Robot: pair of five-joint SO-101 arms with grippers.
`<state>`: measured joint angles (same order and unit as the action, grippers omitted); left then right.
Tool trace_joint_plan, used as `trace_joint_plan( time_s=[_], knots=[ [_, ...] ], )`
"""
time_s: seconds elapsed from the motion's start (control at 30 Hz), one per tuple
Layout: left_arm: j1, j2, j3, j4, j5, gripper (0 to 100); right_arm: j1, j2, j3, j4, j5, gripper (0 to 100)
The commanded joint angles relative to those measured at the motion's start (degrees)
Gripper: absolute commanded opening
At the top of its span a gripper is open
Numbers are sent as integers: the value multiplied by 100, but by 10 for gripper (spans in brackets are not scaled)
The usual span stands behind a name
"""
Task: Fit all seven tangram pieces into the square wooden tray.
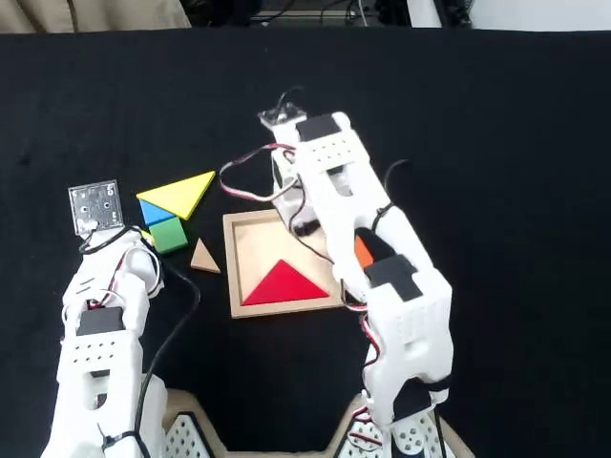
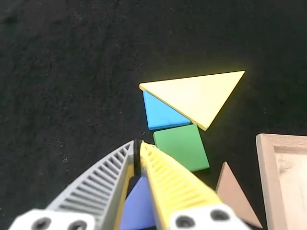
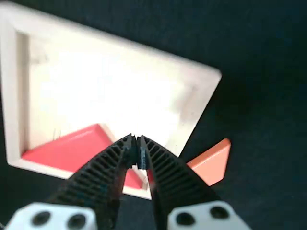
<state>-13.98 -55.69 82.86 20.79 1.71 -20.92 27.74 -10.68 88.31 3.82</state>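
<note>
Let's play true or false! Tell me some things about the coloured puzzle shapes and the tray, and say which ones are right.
1. The red triangle lies inside the wooden tray. True.
2. The green square sits in the tray. False: it lies on the black table, outside the tray.
3. The yellow triangle touches the blue piece. True.
4. The tray is full. False: much of its floor is bare.

wooden tray (image 1: 232,262): far half open | red triangle (image 1: 284,284) fills near part | right arm (image 1: 344,191) overhangs its right edge | tan triangle (image 1: 202,258) sits between tray and green square (image 1: 169,235) | far worktop (image 1: 496,143) open
</note>
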Motion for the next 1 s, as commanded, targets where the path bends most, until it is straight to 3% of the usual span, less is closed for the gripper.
trace_joint_plan(
  time_s=[0.0, 0.23, 0.47, 0.67, 0.83, 0.97],
  knots=[
    [-57, -97, -92, -105, 70, 30, 44, -382, 303, -308, 53, 11],
    [-57, -97, -101, -105, 79, 30, 615, -910, 224, -62, 9, 11],
    [-57, -35, -215, -70, 114, 30, 1371, -3213, 1051, 70, 26, 11],
    [-48, -70, -92, -105, 105, 30, 1714, -5068, 2607, 62, 53, 11],
    [-40, -70, -92, -105, 88, 30, 2013, -6818, 4180, -976, 70, 11],
    [-40, -44, -92, -97, 79, 30, 1802, -7424, 5279, -1864, 413, 11]
  ],
)
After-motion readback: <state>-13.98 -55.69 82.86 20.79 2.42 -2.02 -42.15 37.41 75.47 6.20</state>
